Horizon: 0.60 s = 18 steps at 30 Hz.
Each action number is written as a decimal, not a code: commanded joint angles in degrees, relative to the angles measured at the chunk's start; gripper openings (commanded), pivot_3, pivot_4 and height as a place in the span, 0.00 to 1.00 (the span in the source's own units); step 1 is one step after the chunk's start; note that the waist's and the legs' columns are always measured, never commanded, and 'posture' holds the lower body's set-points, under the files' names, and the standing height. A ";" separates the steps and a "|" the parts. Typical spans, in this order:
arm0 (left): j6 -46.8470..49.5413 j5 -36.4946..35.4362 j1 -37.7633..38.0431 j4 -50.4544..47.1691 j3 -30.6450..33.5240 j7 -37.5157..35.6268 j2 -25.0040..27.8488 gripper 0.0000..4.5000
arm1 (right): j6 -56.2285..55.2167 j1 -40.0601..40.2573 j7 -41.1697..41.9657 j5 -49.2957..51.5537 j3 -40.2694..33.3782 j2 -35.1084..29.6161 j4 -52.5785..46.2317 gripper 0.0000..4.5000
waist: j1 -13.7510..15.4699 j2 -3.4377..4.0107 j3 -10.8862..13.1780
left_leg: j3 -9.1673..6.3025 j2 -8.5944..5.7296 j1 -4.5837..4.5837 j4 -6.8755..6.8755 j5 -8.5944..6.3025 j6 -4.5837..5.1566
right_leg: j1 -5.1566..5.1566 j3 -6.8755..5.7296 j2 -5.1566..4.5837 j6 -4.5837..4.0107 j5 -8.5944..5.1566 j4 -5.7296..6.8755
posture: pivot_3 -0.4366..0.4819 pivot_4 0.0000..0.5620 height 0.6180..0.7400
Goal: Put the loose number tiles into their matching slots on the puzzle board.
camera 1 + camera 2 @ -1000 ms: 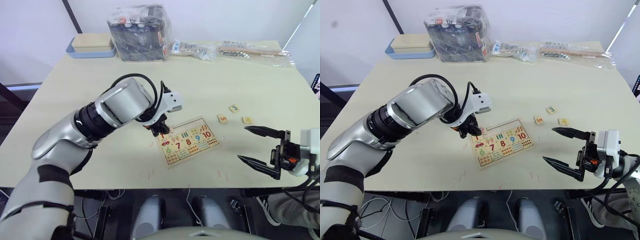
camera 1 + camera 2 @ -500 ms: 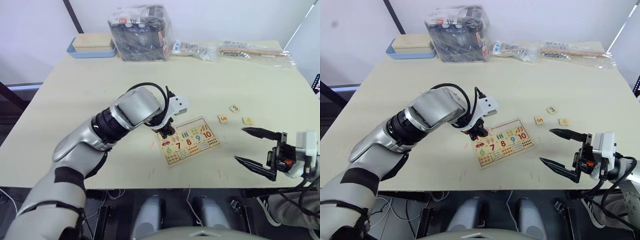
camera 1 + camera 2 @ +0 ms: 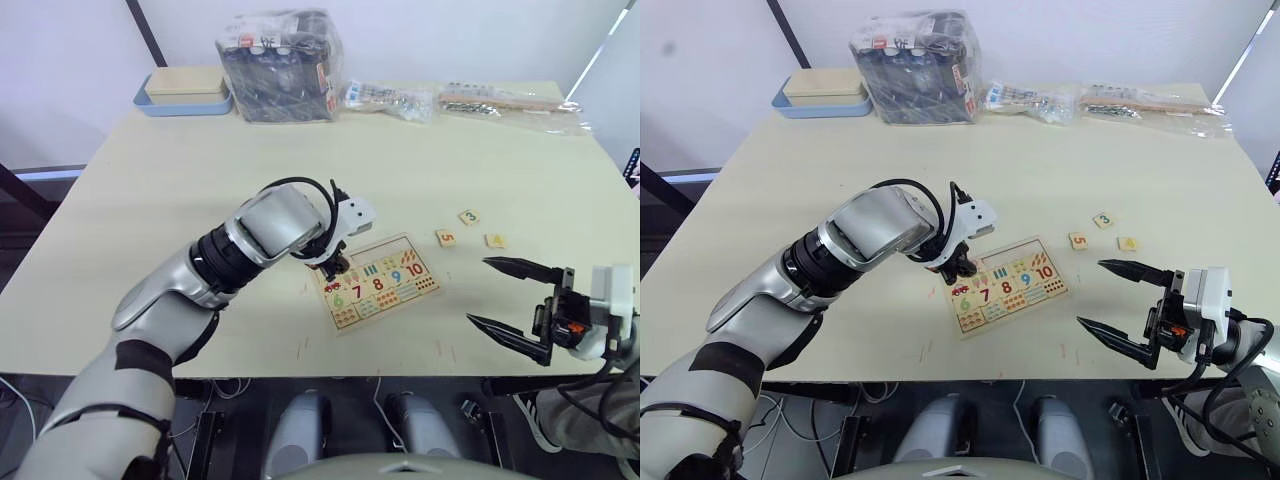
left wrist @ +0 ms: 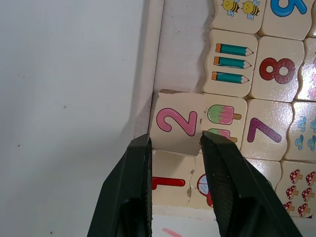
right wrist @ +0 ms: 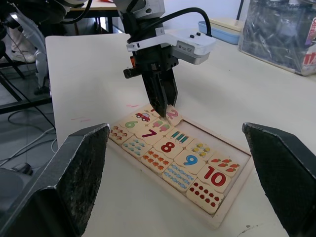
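Note:
The puzzle board (image 3: 375,245) lies slightly turned at the table's middle front. Most of its top-row matching slots (image 4: 181,59) are bare recesses; a red 1 tile (image 4: 168,182) sits at the corner. My left gripper (image 3: 333,266) points down at the board's far-left corner, shut on the pink 2 tile (image 4: 177,129), which rests tilted over the second slot and overlaps the ice-cream piece. To the board's right lie loose number tiles: a 5 (image 3: 445,238), a 3 (image 3: 468,216) and another (image 3: 494,241). My right gripper (image 3: 477,291) hangs open near the table's front right edge.
At the table's far edge stand a blue tray with a beige box (image 3: 183,92), a plastic-wrapped dark pack (image 3: 280,65) and clear bags of small parts (image 3: 400,98) (image 3: 505,102). The left arm's elbow reaches across the table's front left.
My left gripper has shifted a little right along the board's top-left corner with the 2 tile, and its forearm has swung in. The right gripper has shifted slightly.

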 commanded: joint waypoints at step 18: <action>-2.72 -0.08 1.35 -2.19 -0.32 0.83 0.92 0.22 | -1.13 1.25 -0.57 1.06 -1.66 -0.04 -2.61 1.00 | 0.00 0.00 0.00 | 0.00 0.00 0.00 0.00 0.00 0.00 | 0.00 0.00 0.00 0.00 0.00 0.00 | 0.48 0.27 1.00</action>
